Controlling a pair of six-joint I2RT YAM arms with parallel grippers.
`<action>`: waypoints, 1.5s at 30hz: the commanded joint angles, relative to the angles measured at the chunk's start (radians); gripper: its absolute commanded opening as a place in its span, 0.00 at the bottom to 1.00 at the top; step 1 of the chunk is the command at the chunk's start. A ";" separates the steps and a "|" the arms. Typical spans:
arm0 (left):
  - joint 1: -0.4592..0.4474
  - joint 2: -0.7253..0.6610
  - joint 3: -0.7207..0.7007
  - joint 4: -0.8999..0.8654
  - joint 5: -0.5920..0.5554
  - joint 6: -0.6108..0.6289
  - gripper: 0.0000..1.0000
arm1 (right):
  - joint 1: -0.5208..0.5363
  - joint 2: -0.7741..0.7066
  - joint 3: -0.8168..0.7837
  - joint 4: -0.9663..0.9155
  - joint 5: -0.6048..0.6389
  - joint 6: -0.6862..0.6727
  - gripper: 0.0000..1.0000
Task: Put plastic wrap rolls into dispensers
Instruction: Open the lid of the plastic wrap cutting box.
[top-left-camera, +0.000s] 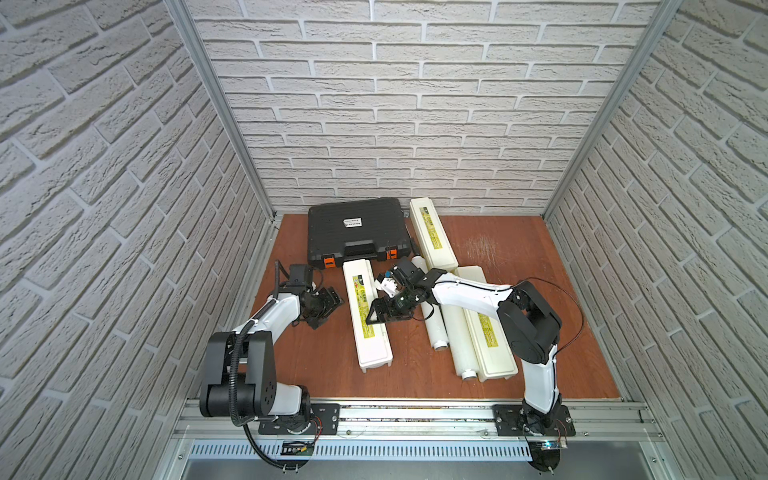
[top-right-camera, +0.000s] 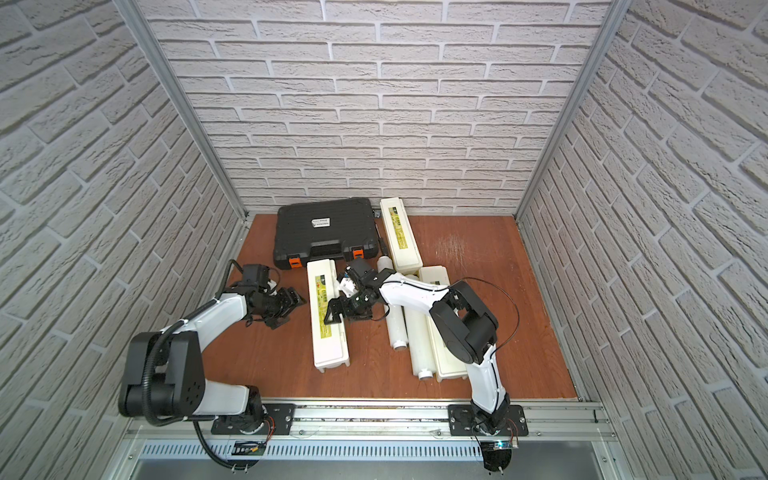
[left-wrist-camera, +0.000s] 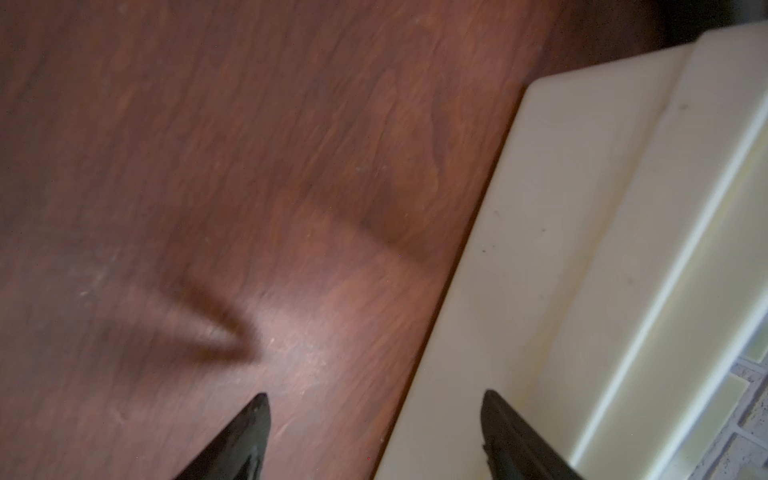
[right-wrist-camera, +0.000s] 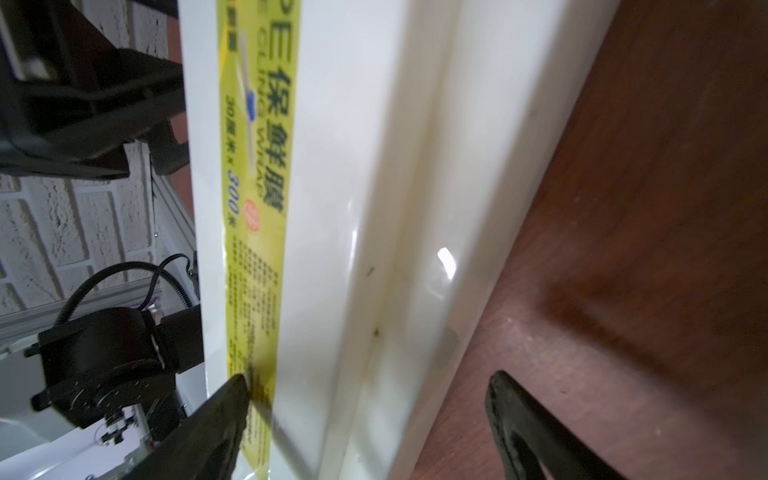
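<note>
Three cream dispensers lie shut on the wooden table: a left one (top-left-camera: 368, 324) (top-right-camera: 328, 332), a back one (top-left-camera: 432, 235) (top-right-camera: 401, 235) and a right one (top-left-camera: 494, 357) (top-right-camera: 446, 357). Two plastic wrap rolls (top-left-camera: 436, 328) (top-left-camera: 457, 340) (top-right-camera: 397, 328) (top-right-camera: 419, 345) lie side by side between the left and right dispensers. My left gripper (top-left-camera: 332, 305) (left-wrist-camera: 375, 395) is open at the left dispenser's (left-wrist-camera: 582, 249) outer long side. My right gripper (top-left-camera: 376, 316) (right-wrist-camera: 368, 376) is open over the same dispenser (right-wrist-camera: 353, 208), with one fingertip (right-wrist-camera: 237, 386) at its yellow-green label (right-wrist-camera: 257, 208) and the other over the table.
A black case (top-left-camera: 357, 230) with orange latches stands at the back left, close to the left and back dispensers. Brick-pattern walls enclose three sides. A metal rail (top-left-camera: 415, 411) with both arm bases runs along the front edge.
</note>
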 joint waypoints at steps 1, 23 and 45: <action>-0.002 0.000 0.016 0.029 0.028 0.009 0.79 | 0.005 -0.044 0.038 -0.026 0.123 -0.006 0.90; -0.051 0.054 0.015 0.172 0.081 -0.062 0.86 | 0.157 0.110 0.455 -0.382 0.615 0.099 1.00; 0.040 -0.048 -0.009 0.090 0.047 -0.021 0.91 | 0.204 0.365 0.796 -0.626 0.664 0.097 0.67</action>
